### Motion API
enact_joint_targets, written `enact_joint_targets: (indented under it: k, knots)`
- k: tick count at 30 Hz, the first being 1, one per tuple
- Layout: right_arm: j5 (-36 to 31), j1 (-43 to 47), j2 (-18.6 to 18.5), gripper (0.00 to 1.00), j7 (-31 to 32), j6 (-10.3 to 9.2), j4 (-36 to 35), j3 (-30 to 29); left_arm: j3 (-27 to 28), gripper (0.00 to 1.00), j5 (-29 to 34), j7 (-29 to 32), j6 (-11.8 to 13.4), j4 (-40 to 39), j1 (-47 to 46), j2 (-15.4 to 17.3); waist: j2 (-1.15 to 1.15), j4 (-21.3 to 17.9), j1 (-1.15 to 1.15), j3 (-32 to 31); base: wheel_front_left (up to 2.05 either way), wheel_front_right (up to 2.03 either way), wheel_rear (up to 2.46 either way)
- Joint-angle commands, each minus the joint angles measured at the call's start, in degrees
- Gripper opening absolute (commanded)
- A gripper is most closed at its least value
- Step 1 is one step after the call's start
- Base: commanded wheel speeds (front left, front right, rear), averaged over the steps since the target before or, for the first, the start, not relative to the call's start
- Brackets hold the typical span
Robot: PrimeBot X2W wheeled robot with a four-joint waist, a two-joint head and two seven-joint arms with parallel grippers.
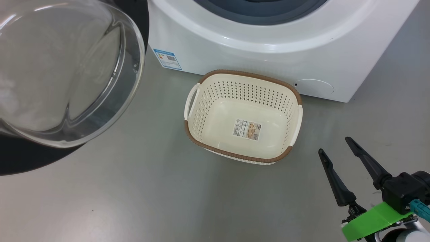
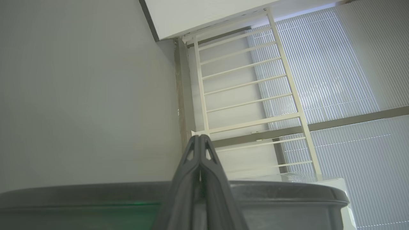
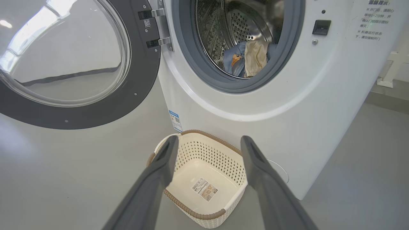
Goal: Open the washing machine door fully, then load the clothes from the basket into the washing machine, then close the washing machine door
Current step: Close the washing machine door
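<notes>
The basket (image 1: 218,97) sits empty before the washing machine (image 1: 268,57) and the clothes (image 3: 246,59) lie just inside its gasket (image 3: 230,84), so shutting the wide-open washing machine door (image 3: 140,80) could pinch cloth; right gripper (image 1: 334,145) jaws spread empty, left gripper (image 2: 199,137) jaws pressed together

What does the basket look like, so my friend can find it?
Find the white washing machine with its round door swung open. On the grey floor in front of it sits the basket. It is cream plastic full of little holes, with a brown rim and a sticker inside.
</notes>
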Motion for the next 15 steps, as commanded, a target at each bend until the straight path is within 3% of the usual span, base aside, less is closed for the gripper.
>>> enact_joint_targets:
  k: [1, 15]
  knots:
    - [0.62, -1.24, -0.49, 1.0, 0.12, 0.09, -1.75, 1.23, 1.18, 0.0, -0.01, 1.65, -1.08, -1.37, -0.83, 4.16, 0.0, 0.19, 0.0, -0.07, 0.0, 0.0, 0.0]
    - [0.82, -1.31, -0.03, 1.0, 0.15, 0.09, -1.8, 1.07, -0.76, 0.0, -1.13, 10.84, -1.62, -6.65, 4.43, 4.76, 0.0, 1.04, 0.0, -0.04, 0.0, 0.0, 0.0]
